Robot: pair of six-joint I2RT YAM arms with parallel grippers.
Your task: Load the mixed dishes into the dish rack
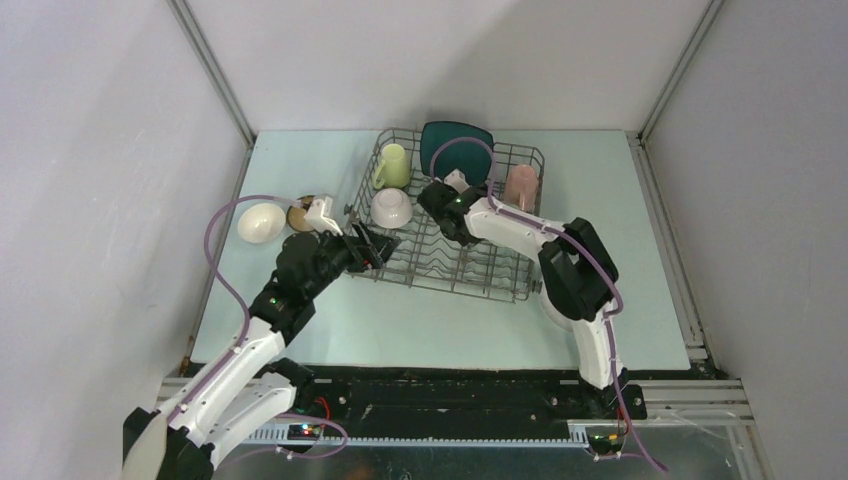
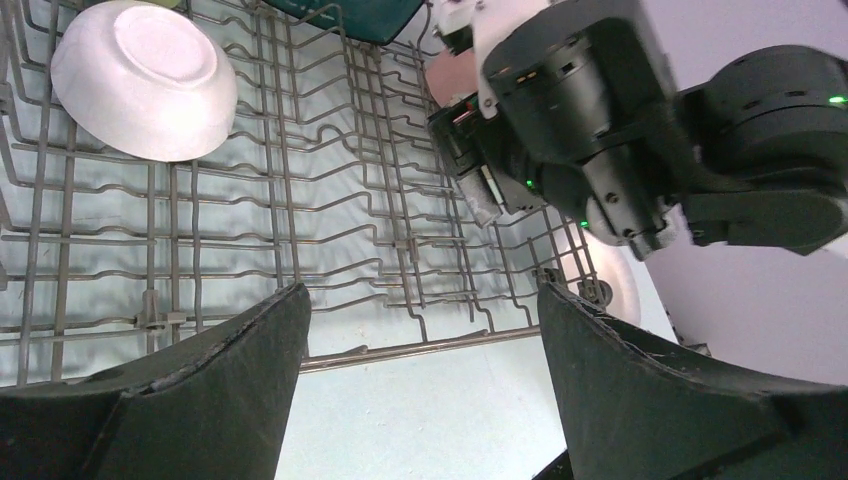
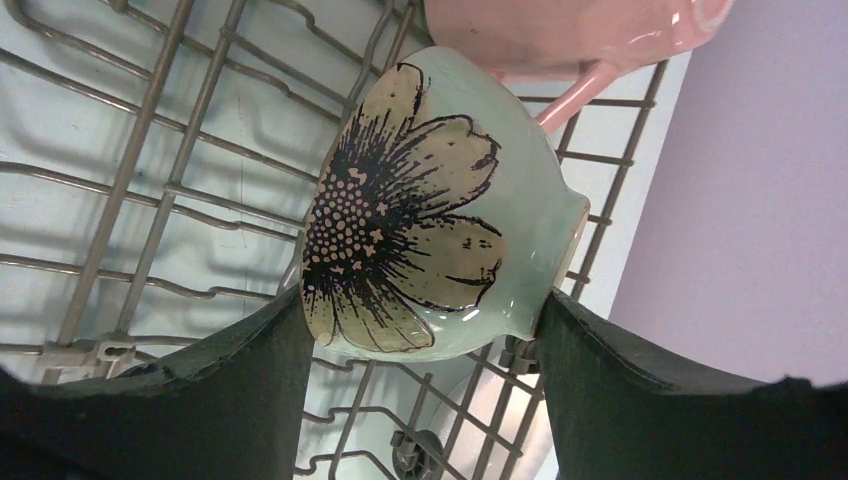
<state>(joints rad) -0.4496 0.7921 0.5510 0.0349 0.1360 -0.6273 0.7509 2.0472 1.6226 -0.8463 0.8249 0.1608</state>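
The right fingers clasp the pale green bowl, one finger pressed against each side. We see the bowl turned on its side, its black-outlined flower print facing the wrist camera, held just over the wires of the dish rack. Right behind it lies the pink cup, its handle running down toward the bowl; we cannot tell whether the two touch.

The left fingers stand wide apart with nothing between them, poised over the rack's near left edge. Beyond them, inside the rack, a white bowl leans among the tines with its base turned toward the wrist camera, and the right arm's dark wrist fills the upper right of that view.

From above, we find the rack set slightly askew on the far half of the pale bench. The teal square plate stands upright at its far edge, the yellow-green mug sits in the far left corner and the pink cup is at the far right. Outside the rack, to the left, a second white bowl rests on the bench with the dark brown bowl just beside it, partly hidden by the left arm.
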